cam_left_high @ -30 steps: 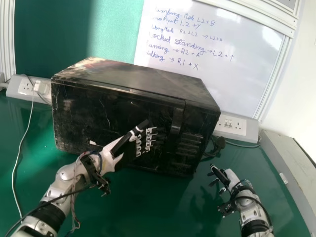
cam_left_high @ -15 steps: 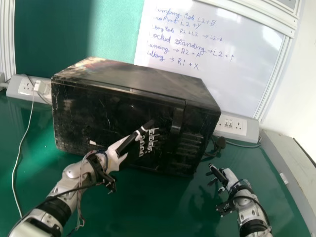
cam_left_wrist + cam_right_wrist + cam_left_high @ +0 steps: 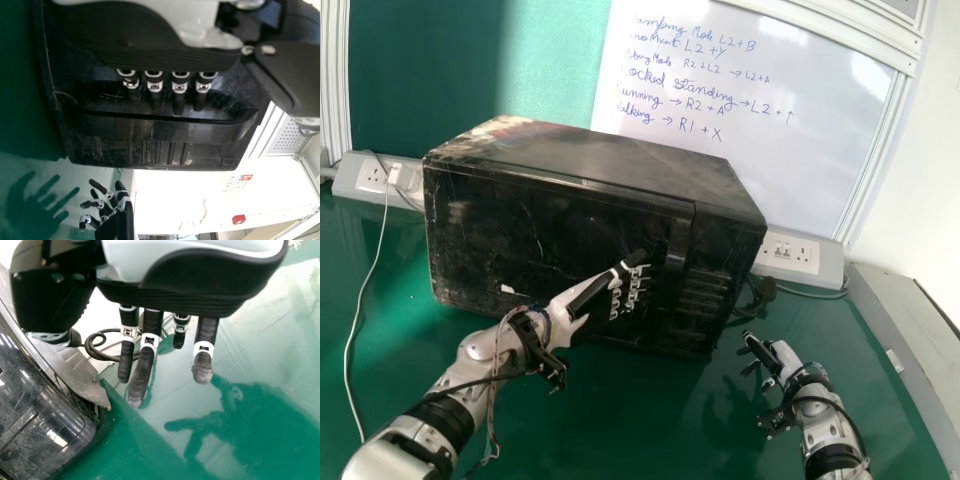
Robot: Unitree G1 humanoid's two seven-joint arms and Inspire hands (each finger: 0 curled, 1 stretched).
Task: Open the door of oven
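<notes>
Oven door shut, left hand just beside its upright handle.

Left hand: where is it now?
The left hand is near mid-frame in the head view, before the oven door, just left of the handle.

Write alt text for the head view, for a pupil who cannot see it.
A robot's open left hand is in front of the closed door of a black oven, just left of the handle. Its open right hand is above the green table, right of the oven; a whiteboard with handwriting stands behind.
</notes>
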